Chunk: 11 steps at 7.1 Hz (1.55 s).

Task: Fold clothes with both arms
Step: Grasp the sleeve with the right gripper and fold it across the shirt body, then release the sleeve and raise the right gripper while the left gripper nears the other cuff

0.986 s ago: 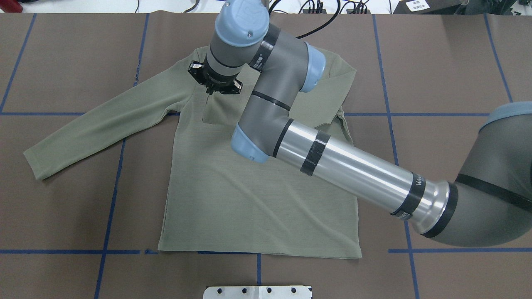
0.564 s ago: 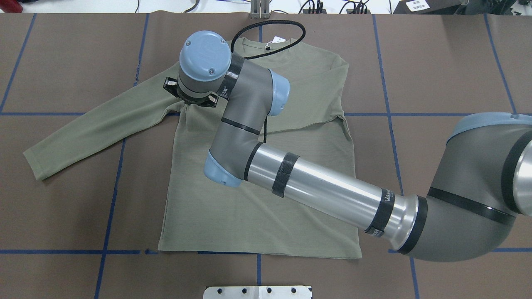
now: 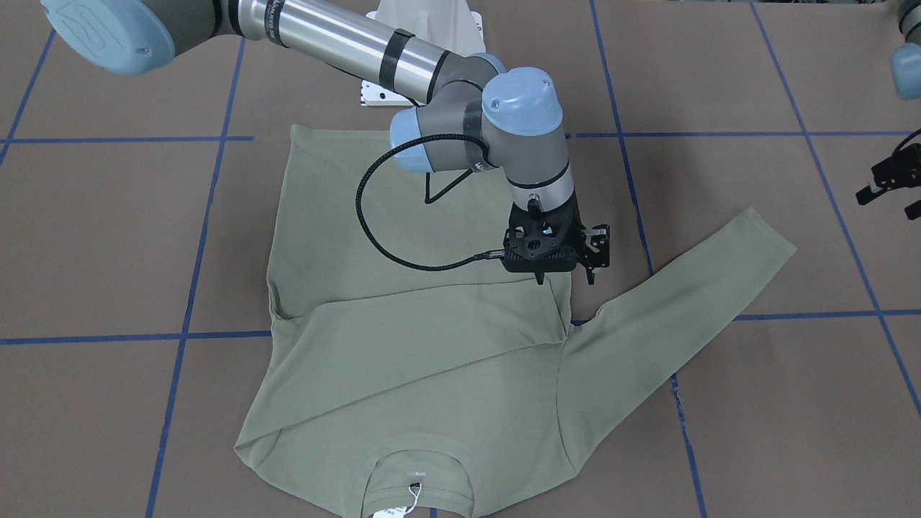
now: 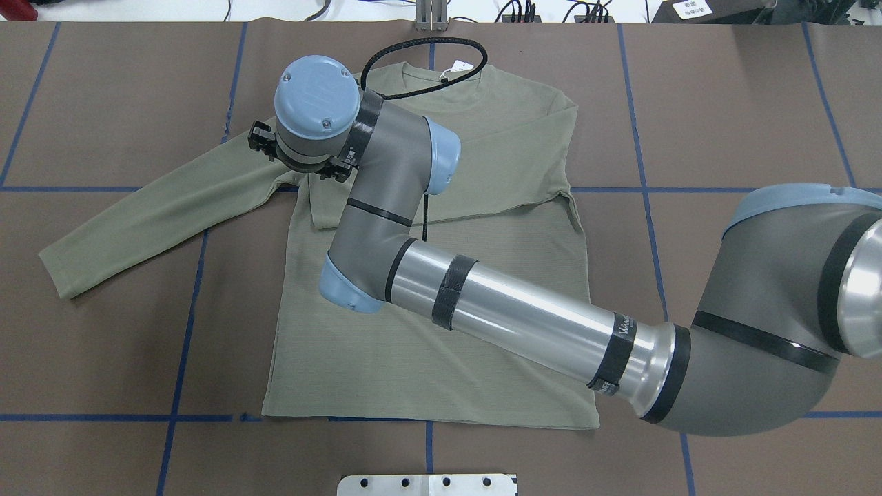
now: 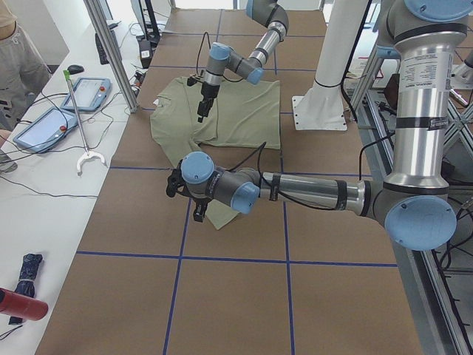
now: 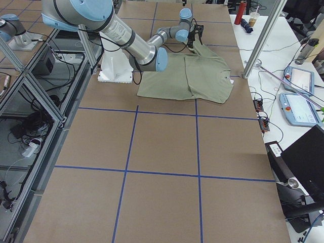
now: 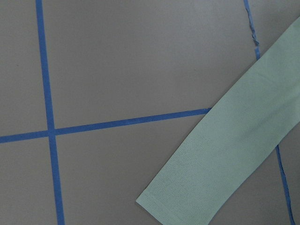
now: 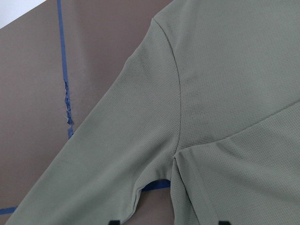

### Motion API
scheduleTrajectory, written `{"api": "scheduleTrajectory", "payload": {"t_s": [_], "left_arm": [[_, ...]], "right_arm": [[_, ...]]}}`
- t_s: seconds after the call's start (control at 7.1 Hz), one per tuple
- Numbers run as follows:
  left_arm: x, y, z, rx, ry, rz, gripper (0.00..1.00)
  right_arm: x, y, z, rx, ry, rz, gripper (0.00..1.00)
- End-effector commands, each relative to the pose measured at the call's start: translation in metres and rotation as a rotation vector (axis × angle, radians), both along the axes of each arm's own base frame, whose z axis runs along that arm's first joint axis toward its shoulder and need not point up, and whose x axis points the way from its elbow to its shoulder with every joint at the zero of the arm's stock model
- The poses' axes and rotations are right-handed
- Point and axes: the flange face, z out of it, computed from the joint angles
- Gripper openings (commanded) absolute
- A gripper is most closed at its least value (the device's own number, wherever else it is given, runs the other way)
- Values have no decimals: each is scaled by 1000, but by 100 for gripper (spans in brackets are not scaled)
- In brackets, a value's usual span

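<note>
Right jaws apart over shirt (image 3: pixel 403 374); left jaws wide open.

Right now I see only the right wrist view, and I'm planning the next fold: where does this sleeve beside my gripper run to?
Observer: The left sleeve runs straight out from the shoulder, flat and unfolded.
Operator: Is the left gripper on it?
Observer: No, the left gripper hangs off the cloth, near that sleeve's end.
Operator: And the right sleeve?
Observer: The right sleeve lies folded across the chest.
</note>
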Motion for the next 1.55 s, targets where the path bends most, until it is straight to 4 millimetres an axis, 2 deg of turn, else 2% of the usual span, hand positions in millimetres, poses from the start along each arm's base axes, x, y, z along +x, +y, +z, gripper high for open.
{"api": "scheduleTrajectory", "payload": {"t_s": [0.0,0.14,0.28,0.42,0.56,0.7,0.85,1.13,1.41], "left_arm": [[44,-17,34,-91,-38,-15,99],[70,-31,54,-104,-88,-13,98],[80,-36,66,-121,-112,-22,90],[94,-30,78,-147,-117,7,86],[103,-25,89,-172,-128,27,79],[102,-20,94,-181,-122,31,75],[107,-18,95,-189,-114,47,73],[116,-17,91,-179,-110,64,71],[121,-14,91,-178,-112,74,70]], "right_arm": [[74,-18,81,-108,6,17,99],[150,-36,151,-139,3,37,98],[198,-59,187,-188,9,43,99],[237,-71,215,-230,6,46,99],[276,-64,257,-229,23,17,99],[306,-59,287,-151,50,-54,99],[315,-61,295,-130,60,-74,99],[319,-60,294,-128,55,-72,99],[327,-54,302,-131,58,-68,99]]}}
